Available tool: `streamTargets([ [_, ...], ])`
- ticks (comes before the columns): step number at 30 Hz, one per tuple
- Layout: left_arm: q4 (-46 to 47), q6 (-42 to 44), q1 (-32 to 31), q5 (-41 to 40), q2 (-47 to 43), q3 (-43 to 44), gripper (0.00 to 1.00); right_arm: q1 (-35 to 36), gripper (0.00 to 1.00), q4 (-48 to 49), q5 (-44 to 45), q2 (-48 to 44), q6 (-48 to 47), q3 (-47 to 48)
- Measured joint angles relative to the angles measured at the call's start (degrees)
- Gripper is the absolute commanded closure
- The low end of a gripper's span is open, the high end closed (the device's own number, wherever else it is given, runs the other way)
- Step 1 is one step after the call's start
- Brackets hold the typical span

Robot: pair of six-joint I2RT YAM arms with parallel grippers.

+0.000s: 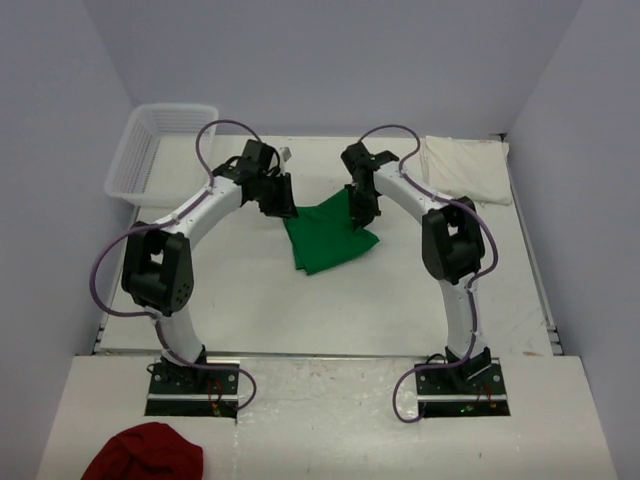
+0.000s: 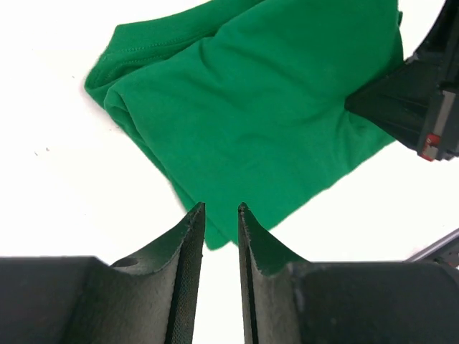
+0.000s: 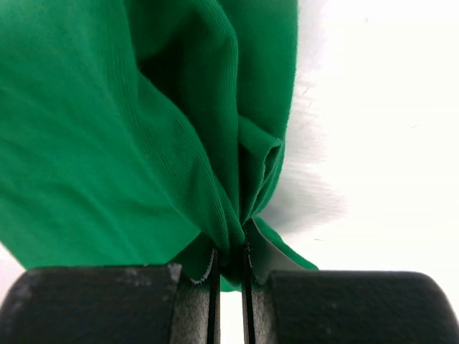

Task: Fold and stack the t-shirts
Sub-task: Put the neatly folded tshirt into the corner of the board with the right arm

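Dark red cloth (image 1: 145,452): bunched in a heap at the near edge, closer than the left arm's base and a little to its left.
Table (image 1: 250,300): white and flat; both arms are bolted at its near edge and arch inward over its middle.
Green t-shirt (image 1: 328,238): lies around the middle of the table, partly folded into a rough slanted block with layered edges. Most of it rests flat, and its far right part is gathered up into a pinched ridge.
Right claw (image 3: 229,258): closed tight on the green t-shirt. The right wrist view shows a fold of green cloth squeezed between the two fingers, with creases running away from the grip. It sits at the shirt's far right edge.
Left claw (image 2: 221,215): fingers stand slightly apart with nothing gripped between them. It hangs just beside the shirt's far left side, with a corner of green cloth showing below the gap.
Basket (image 1: 160,150): clear plastic mesh, at the far left corner.
Cream-white t-shirt (image 1: 465,168): folded flat at the far right corner, well apart from the green one.
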Motion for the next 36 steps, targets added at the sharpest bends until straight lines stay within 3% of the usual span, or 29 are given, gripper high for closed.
streamTargets([
  [8, 1.8, -1.5, -1.6, 0.2, -7.3, -4.9, 0.73, -0.9, 1.00, 1.3, 6.4, -1.5, -10.0, 4.1],
  [17, 4.5, -4.6, -7.4, -2.6, -16.5, -14.3, 0.73, -5.8, 1.00, 4.5, 12.0, -0.7, -17.0, 8.0],
  [23, 11.6, -7.0, -9.0, -4.3, -25.3, -21.9, 0.72, -7.8, 1.00, 8.2, 14.5, 1.2, -21.1, 11.5],
  [29, 17.2, -8.9, -11.2, -5.8, -27.9, -29.4, 0.73, -8.7, 1.00, 11.8, 16.5, 2.8, -24.2, 15.7],
  [36, 20.0, -9.6, -11.6, -6.5, -33.0, -35.9, 0.73, -9.9, 1.00, 21.4, 21.6, 2.1, -27.1, 10.6],
])
